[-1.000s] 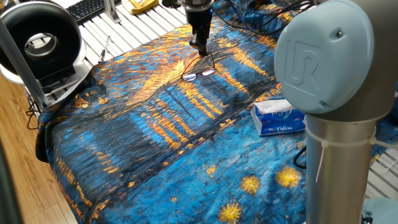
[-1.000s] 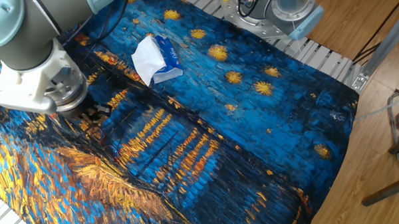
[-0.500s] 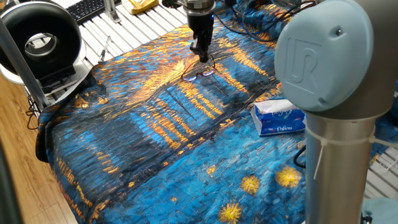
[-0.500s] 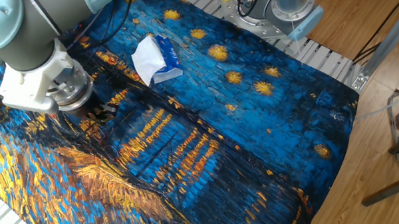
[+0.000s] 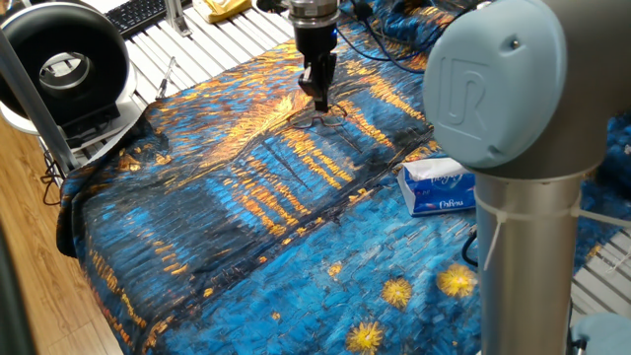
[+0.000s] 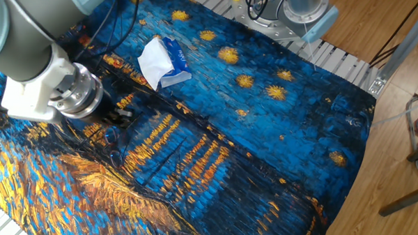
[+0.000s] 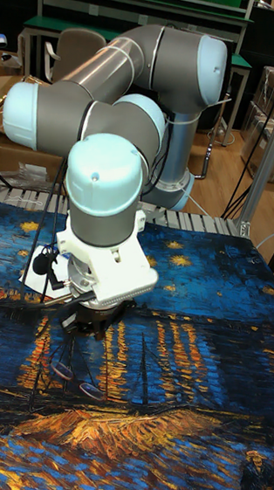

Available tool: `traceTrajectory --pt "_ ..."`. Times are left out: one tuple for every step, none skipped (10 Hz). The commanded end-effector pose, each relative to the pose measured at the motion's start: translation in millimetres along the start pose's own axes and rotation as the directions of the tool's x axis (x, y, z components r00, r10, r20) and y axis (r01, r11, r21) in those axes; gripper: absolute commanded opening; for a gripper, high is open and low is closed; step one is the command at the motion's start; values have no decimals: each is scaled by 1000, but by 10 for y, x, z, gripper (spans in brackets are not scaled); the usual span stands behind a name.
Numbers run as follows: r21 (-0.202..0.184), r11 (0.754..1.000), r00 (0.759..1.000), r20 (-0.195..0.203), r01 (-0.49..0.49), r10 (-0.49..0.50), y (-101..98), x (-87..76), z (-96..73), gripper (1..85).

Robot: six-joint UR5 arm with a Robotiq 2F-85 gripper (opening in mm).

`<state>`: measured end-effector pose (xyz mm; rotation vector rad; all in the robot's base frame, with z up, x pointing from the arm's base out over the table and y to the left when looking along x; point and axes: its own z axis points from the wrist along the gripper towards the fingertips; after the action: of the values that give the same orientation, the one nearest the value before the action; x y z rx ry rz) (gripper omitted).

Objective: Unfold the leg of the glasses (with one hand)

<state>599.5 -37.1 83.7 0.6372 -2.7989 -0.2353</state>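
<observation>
The glasses (image 5: pixel 323 118) hang from my gripper above the blue-and-orange painted cloth (image 5: pixel 246 227) near its far edge, thin dark wire with two small lenses. My gripper (image 5: pixel 319 102) points straight down, its fingers drawn together on a temple arm above the cloth. In the other fixed view the gripper (image 6: pixel 122 118) sits under the wrist flange, with the lenses of the glasses (image 6: pixel 112 137) just below it. The tall fixed view shows the glasses (image 7: pixel 78 379) in front of the wrist; the fingertips are hidden there.
A blue-and-white tissue pack (image 5: pixel 441 187) lies on the cloth to the right of the glasses, also visible as the pack (image 6: pixel 164 61). A round black-and-white fan (image 5: pixel 64 64) and a keyboard (image 5: pixel 138 12) stand beyond the cloth's far left. The arm's base column (image 5: pixel 523 256) fills the right foreground.
The gripper has come down and shifted slightly with the glasses. The lenses have turned and shifted a little and catch less light than before.
</observation>
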Motion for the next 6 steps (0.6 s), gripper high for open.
traceTrajectory --pt "-64 998 1000 -1 6 -6 197 -54 -35 10" --pt "-63 998 1000 3 6 -6 206 -82 -45 10" --pt "-49 999 1000 8 10 -10 182 -102 -52 10" --pt "-40 999 1000 11 16 -15 154 -106 -53 10" --pt "-36 999 1000 10 19 -19 140 -103 -55 10" --pt "-11 1000 1000 7 27 -27 76 -96 -56 10"
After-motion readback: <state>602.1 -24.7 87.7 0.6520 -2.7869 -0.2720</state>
